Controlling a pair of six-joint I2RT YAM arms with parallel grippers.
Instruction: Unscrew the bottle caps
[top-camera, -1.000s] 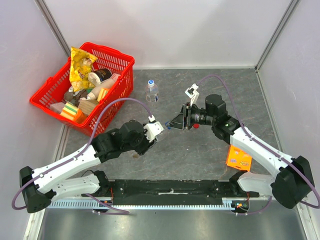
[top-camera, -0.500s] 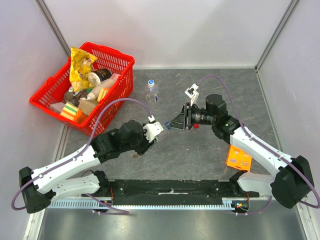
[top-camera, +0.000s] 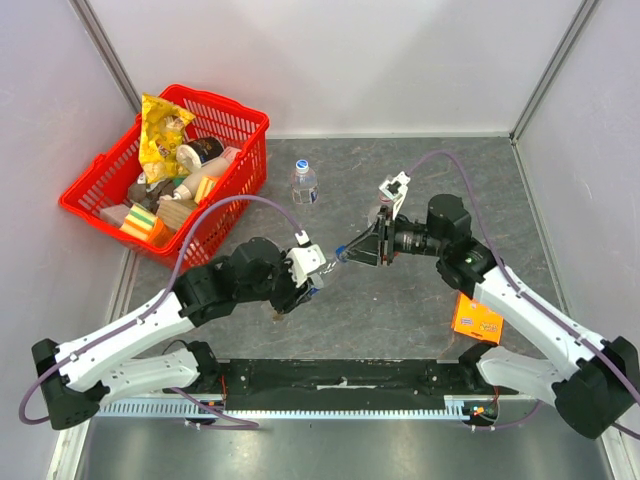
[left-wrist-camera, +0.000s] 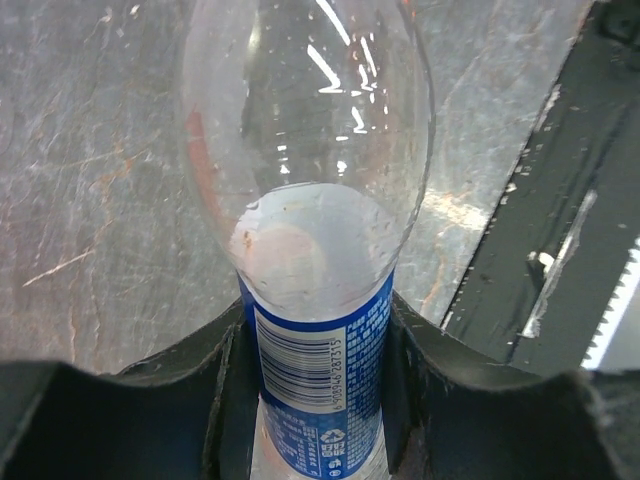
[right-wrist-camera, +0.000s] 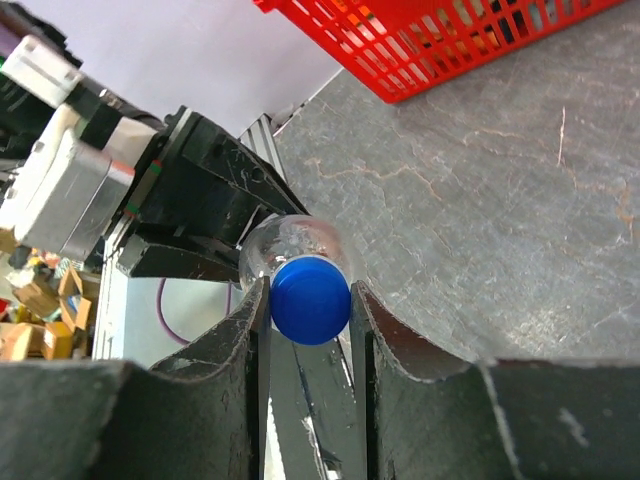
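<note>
My left gripper (top-camera: 310, 284) (left-wrist-camera: 318, 345) is shut on the blue-labelled clear bottle (top-camera: 326, 268) (left-wrist-camera: 310, 150), holding it by its label above the table with the neck tilted toward the right arm. My right gripper (top-camera: 350, 252) (right-wrist-camera: 310, 300) is shut on the bottle's blue cap (right-wrist-camera: 311, 300), one finger on each side. The bottle's clear shoulder (right-wrist-camera: 288, 240) shows just behind the cap. A second small bottle (top-camera: 304, 184), with a pale label and a white cap with a blue centre, stands upright on the table further back. The red cap is not in view, and the red-labelled bottle is partly in view behind the right gripper.
A red basket (top-camera: 243, 190) full of snacks stands at the back left. An orange packet (top-camera: 476, 316) lies on the table under the right arm. The black base rail (top-camera: 340, 375) runs along the near edge. Grey walls close in the table.
The left arm has lifted the bottle's neck toward the right. The right gripper has closed, and the blue cap now sits between its fingers.
</note>
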